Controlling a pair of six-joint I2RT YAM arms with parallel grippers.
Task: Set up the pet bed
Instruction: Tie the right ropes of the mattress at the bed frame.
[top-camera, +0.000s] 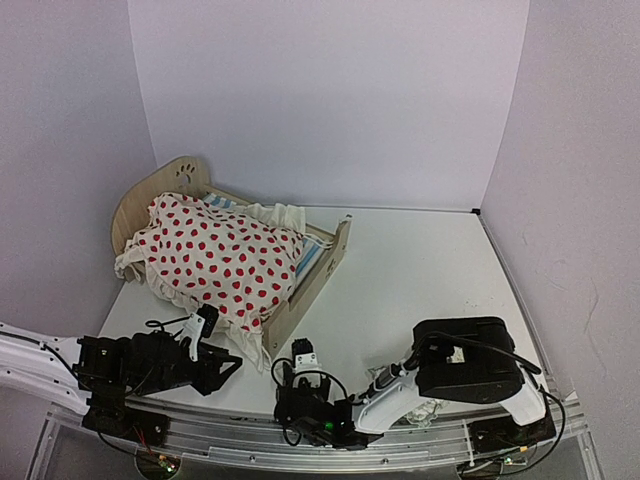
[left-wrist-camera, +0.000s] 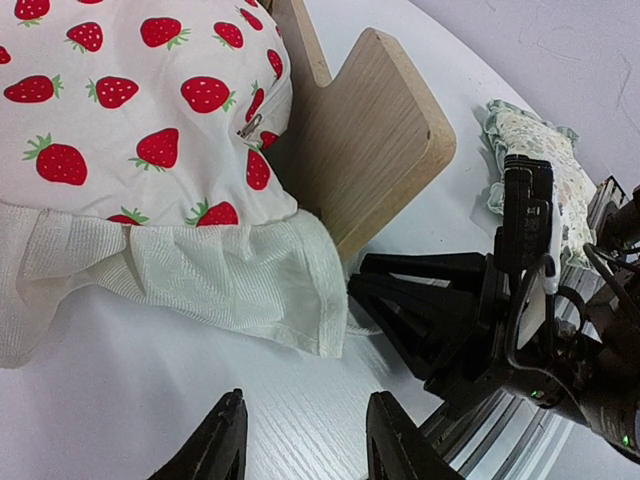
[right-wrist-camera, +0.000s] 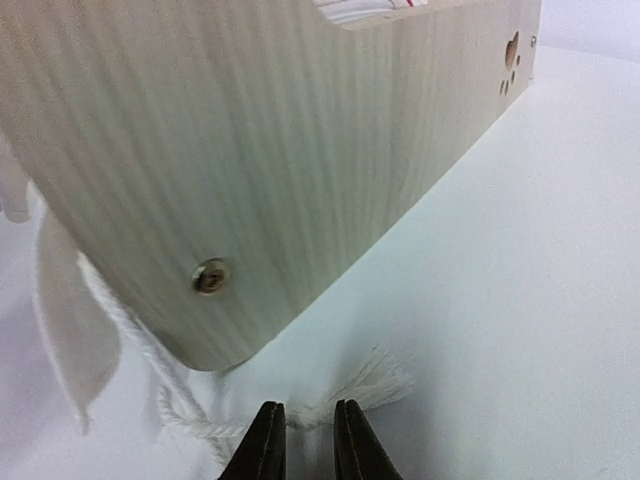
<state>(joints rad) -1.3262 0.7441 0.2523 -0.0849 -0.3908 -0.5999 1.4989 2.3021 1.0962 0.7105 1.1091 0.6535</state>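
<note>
Two grippers crowd the lower left of the top view. The left gripper (top-camera: 203, 325) sits just beside the near corner of the light-wood pet bed with arched headboard and striped fabric base (top-camera: 318, 280). The bed stands at the left of the white table (top-camera: 430, 270), and the right gripper (top-camera: 304, 352) points at its footboard. A cream cushion printed with red strawberries (top-camera: 215, 262) lies across the bed and spills over its near side, hiding most of the blue stripes.

Seen from the left wrist, that gripper's fingers (left-wrist-camera: 225, 445) stand apart with nothing between them, low over bare table below the cushion's white frill (left-wrist-camera: 200, 270). The right arm's black wrist (left-wrist-camera: 470, 310) fills the right of the frame and partly covers the small green floral frilled pillow (left-wrist-camera: 535, 160). A careless reach could strike that arm, or snag the frill and drag the cushion off.

At bottom centre of the right wrist view, the fingers (right-wrist-camera: 265, 445) are almost together, and a frayed white cord (right-wrist-camera: 375, 382) crosses at their tips. Whether they pinch it I cannot tell. A pull might slide the light frame, or the cord might slip free. Where the cord is fastened is hidden.
</note>
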